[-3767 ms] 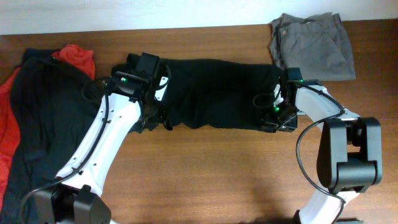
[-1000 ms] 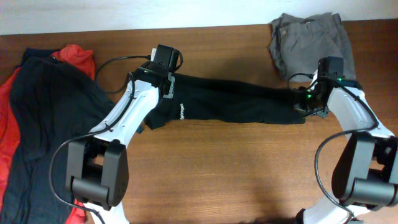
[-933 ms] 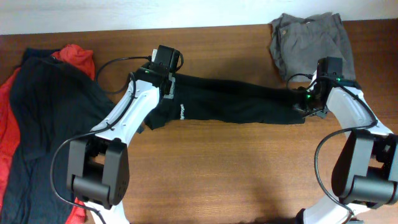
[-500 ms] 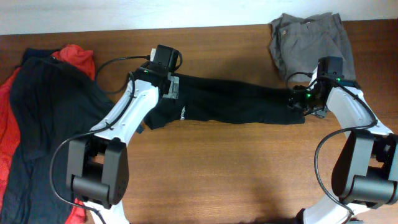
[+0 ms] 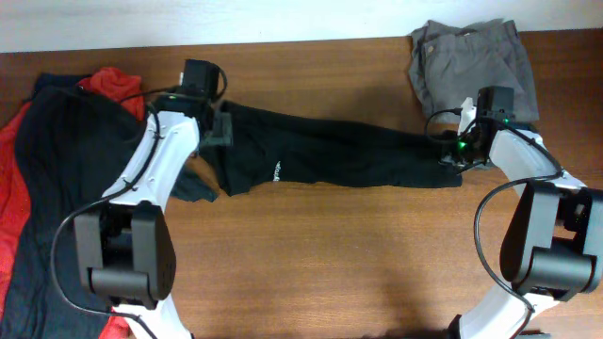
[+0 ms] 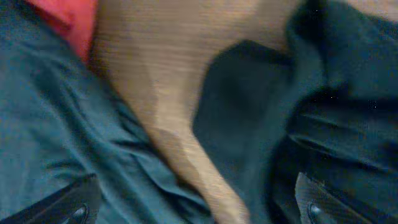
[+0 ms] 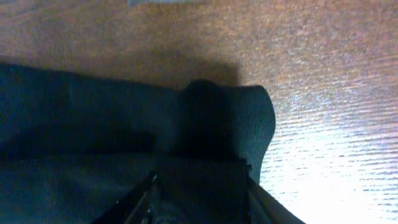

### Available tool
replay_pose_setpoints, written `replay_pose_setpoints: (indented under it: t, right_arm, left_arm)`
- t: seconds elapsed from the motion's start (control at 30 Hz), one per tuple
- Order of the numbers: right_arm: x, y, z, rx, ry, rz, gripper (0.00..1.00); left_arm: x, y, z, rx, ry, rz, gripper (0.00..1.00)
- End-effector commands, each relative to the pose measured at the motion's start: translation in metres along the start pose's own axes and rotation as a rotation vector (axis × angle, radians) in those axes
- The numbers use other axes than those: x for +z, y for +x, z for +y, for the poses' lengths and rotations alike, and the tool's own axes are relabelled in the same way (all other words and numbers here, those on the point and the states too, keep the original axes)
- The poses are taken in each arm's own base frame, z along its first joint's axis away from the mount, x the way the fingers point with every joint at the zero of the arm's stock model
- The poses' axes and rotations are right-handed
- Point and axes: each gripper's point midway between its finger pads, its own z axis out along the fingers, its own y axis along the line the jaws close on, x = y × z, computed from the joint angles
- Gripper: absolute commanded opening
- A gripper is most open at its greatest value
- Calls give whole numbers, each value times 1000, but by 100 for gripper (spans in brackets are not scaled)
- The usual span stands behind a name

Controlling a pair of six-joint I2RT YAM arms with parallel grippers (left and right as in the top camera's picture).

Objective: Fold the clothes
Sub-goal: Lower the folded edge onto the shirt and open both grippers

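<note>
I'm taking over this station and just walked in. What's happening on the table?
Two arms are working on a long black garment stretched across the wooden table. The left gripper is open near its left end, holding nothing. The right gripper sits at the other end; its grip is unclear. A red and dark pile lies at left, grey trousers at right.

No text can be read anywhere. The black garment (image 5: 349,155) carries a small white print (image 5: 278,169), too small to read.
</note>
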Motion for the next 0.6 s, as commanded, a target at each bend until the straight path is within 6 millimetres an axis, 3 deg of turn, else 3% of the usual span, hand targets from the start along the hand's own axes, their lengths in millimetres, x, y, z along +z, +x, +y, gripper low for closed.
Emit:
replay_pose_setpoints:
  t: [0.0,0.17,0.37,0.47,0.57]
  right_arm:
    - [6,-4,2,-16,-6,-8,46]
    - [27,9,-9,-9,40,45,54]
    - [38,24,-18,54,85,104,54]
    - [35,33,-27,101,113,139,25]
    - [25,36,-38,154,113,150,16]
  left_arm:
    - [0,-10,31,-69,-18,-2,99]
    - [7,2,62,-116,-51,59,99]
    - [7,5,66,-120,-55,71,99]
    - [7,7,66,-119,-55,77,99]
    - [7,8,66,-118,-55,81,99]
